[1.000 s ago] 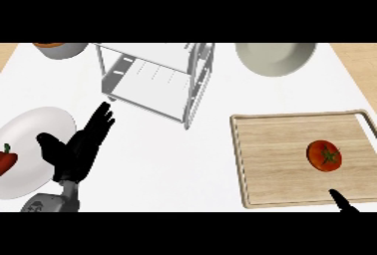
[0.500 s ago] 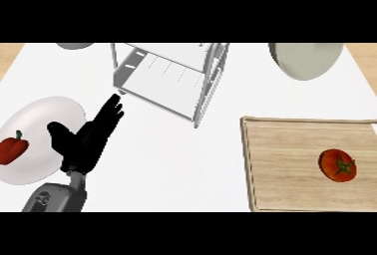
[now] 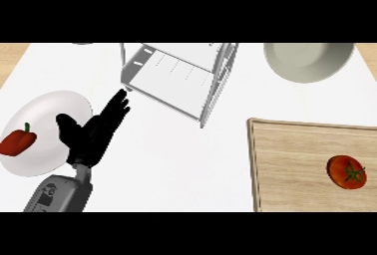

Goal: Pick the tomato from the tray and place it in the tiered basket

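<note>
1. In the head view, the whole scene is seen shifted to the right compared with one second ago, and the right hand, whose fingertip was visible at the lower edge then, is no longer shown.
2. The left hand [image 3: 94,134] is held with the fingers straight and apart, empty, between the white plate [image 3: 63,107] and the tiered basket [image 3: 177,79], as it was before.
3. The tomato [image 3: 347,172] is found unmoved on the tray [image 3: 294,164], close to the right edge of the picture and well apart from the basket.
4. It is judged that the picking is not yet begun, because no hand is near the tomato.
5. The tray is a flat wooden board with a raised rim and light grain.
6. The basket is made of grey metal, with thin posts and a flat shelf.
7. The tomato is round, red and glossy, with a green stem.
8. A red pepper [image 3: 18,141] lies on the white plate, and a pale round bowl [image 3: 309,60] stands above the tray.
</note>
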You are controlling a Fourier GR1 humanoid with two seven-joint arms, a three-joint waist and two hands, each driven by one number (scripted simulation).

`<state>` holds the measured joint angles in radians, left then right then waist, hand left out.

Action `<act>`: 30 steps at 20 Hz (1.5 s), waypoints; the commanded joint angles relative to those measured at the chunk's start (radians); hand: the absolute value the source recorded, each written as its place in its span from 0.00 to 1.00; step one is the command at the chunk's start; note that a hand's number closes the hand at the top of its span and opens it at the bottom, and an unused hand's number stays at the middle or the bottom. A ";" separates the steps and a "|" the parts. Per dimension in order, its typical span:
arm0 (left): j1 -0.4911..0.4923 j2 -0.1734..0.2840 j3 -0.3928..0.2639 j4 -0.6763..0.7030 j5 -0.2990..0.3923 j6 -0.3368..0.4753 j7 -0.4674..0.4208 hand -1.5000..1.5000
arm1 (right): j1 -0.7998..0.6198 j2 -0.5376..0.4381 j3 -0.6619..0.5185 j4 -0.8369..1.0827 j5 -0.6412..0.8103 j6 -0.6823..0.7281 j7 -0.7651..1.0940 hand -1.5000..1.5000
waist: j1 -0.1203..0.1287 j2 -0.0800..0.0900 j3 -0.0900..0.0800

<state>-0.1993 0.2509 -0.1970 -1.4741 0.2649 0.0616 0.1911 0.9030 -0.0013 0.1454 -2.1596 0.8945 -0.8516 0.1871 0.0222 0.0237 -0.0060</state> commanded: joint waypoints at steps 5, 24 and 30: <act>0.000 -0.040 -0.038 -0.021 -0.032 0.025 0.009 0.50 | -0.141 0.001 0.047 0.001 0.368 0.164 0.481 0.00 | 0.019 -0.001 0.001; 0.005 -0.060 0.075 0.071 -0.057 -0.039 -0.017 0.50 | -0.554 0.001 0.108 0.270 0.659 0.286 0.923 0.00 | -0.026 -0.024 0.006; -0.005 -0.076 0.076 -0.011 -0.069 -0.049 0.053 0.50 | -0.543 -0.005 0.033 0.218 0.572 0.320 0.826 0.00 | -0.026 -0.024 0.006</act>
<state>-0.1776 0.1864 -0.1280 -1.4629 0.2044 0.0174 0.2113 0.3732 -0.0003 0.2139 -1.9265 1.4991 -0.5419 1.0040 -0.0032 -0.0035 -0.0035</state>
